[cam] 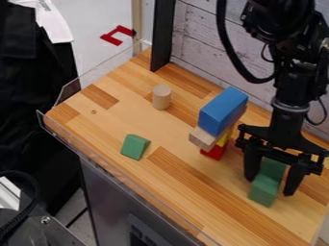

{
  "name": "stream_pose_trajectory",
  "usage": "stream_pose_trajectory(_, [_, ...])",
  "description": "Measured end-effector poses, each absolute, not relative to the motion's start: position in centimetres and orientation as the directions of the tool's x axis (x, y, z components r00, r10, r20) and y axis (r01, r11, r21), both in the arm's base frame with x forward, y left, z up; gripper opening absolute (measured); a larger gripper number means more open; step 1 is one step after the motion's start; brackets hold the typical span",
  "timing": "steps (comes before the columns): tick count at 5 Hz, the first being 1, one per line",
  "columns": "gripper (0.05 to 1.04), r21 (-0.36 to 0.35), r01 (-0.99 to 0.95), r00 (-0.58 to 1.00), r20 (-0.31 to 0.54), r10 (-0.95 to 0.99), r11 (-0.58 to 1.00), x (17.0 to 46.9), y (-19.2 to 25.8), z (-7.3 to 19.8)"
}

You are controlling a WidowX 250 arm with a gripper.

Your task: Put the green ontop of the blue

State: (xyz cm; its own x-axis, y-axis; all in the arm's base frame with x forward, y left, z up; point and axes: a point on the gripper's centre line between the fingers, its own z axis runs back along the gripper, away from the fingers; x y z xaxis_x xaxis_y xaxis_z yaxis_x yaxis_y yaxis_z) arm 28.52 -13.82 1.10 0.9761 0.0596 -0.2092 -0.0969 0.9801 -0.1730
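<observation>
Hanging at the right, my gripper point(269, 186) partly hides a green block point(264, 190), whether gripped I cannot tell, while a blue block point(223, 111) mostly covers a yellow block point(225, 138).

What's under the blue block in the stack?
Under the blue block: a plain wood block jutting out, a bit of yellow block lower down, and a red block at the bottom. Most of the yellow is covered; can't tell its shape.

No readable text, brands, numbers or signs. White sheet point(54, 23), upper left, on black cloth point(32, 67): faint marks, too small to make out.
</observation>
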Motion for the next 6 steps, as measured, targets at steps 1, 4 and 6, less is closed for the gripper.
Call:
stream_pose_trajectory(1, [0.523, -0.168, -0.097, 0.978, -0.201, 0.062, 0.981, 28.6, -13.8, 1.0])
stream_pose_trajectory(4, [0.513, -0.046, 0.014, 1.000, -0.021, -0.015, 0.999, 28.7, -14.8, 10.1])
stream_pose_trajectory(6, [0.513, -0.061, 0.038, 0.999, 0.036, -0.036, 0.997, 28.8, -13.1, 17.3])
